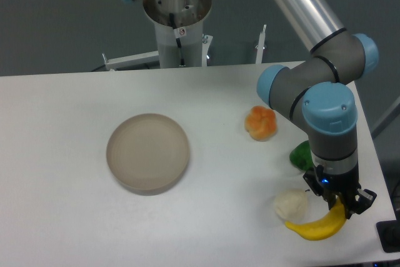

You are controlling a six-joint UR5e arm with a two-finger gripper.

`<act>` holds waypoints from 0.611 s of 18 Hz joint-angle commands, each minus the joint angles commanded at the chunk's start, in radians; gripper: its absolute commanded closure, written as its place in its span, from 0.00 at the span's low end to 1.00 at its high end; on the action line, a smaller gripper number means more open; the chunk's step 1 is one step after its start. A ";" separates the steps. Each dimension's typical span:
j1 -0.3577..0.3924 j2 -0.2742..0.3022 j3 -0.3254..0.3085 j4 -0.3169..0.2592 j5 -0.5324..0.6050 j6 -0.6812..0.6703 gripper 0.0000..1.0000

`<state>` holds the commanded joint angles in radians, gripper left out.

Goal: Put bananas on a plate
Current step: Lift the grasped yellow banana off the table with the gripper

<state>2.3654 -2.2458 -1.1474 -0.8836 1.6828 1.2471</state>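
Arm reaches over table's (75, 229) right front w/ wrist vertical, gripper (340, 206) pointing down. Fingers straddle upper end of banana (315, 226), closed round it. Banana lies near front edge, touching whitish fruit (290, 204). Plate (148, 152) well apart at left, bare.

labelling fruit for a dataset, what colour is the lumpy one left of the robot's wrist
Orange, with paler yellowish patches; the fixed camera, the only view, shows the lumpy fruit clearly.

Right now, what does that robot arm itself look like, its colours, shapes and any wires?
The arm is made of smooth silver-grey tubes linked by rounded dark-grey joints with light-blue end caps. Its gripper is small, black and two-fingered. A thin black cable runs down the white base column, beside a small red-and-white sticker.
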 joint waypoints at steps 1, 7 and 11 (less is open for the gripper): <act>0.000 0.002 -0.003 0.000 0.000 0.000 0.70; -0.002 0.020 -0.018 -0.002 -0.011 0.003 0.70; -0.014 0.044 -0.043 -0.005 -0.029 0.000 0.70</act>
<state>2.3516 -2.2014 -1.1902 -0.8882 1.6536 1.2471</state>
